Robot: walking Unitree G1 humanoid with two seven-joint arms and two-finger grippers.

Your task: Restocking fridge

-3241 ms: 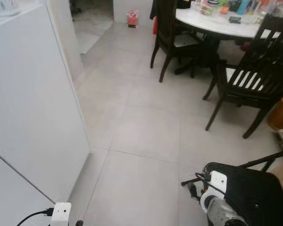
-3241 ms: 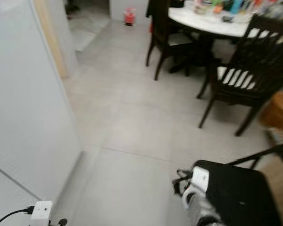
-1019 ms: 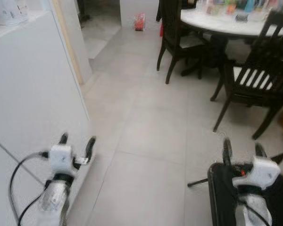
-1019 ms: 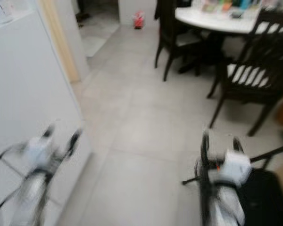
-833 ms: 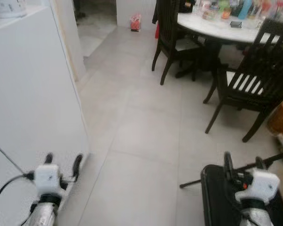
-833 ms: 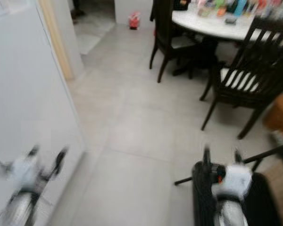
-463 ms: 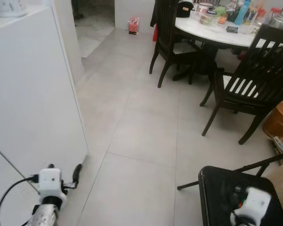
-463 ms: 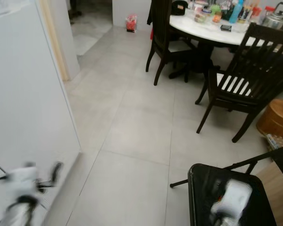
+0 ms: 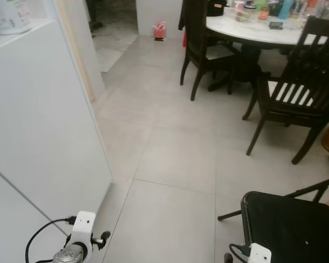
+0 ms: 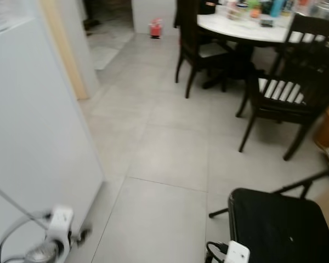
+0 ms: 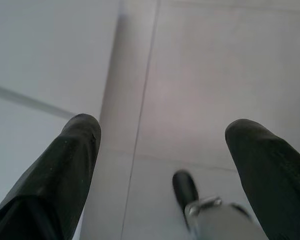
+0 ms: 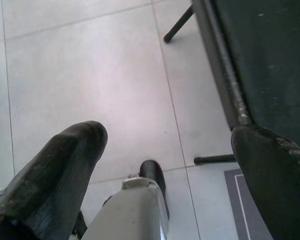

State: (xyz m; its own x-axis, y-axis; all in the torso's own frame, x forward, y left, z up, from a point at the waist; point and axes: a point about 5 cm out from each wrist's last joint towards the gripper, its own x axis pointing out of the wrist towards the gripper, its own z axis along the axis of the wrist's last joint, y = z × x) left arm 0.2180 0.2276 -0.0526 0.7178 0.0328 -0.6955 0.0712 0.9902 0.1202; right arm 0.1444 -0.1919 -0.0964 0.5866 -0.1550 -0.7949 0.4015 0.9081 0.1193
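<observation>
The white fridge [image 9: 38, 126] stands shut at my left, its flat side running down to the floor. My left gripper [image 11: 165, 135] hangs low beside the fridge's bottom corner, fingers [image 11: 75, 150] spread wide over grey tile and holding nothing. Its white wrist [image 9: 82, 241] shows at the bottom of the head view. My right gripper [image 12: 170, 140] is open too, empty, and hangs by the edge of a black folding stool [image 9: 290, 224].
A white dining table [image 9: 252, 33] crowded with several bottles stands at the back right, with dark wooden chairs [image 9: 296, 87] around it. A white tub [image 9: 8, 16] sits on top of the fridge. A small red item [image 9: 160, 30] lies far back. Grey tiled floor [image 9: 170, 153] lies ahead.
The left arm has risen and the right has dropped: a second ago the grippers showed low in the head view, now the wrists show at its bottom edge. The camera has shifted a little.
</observation>
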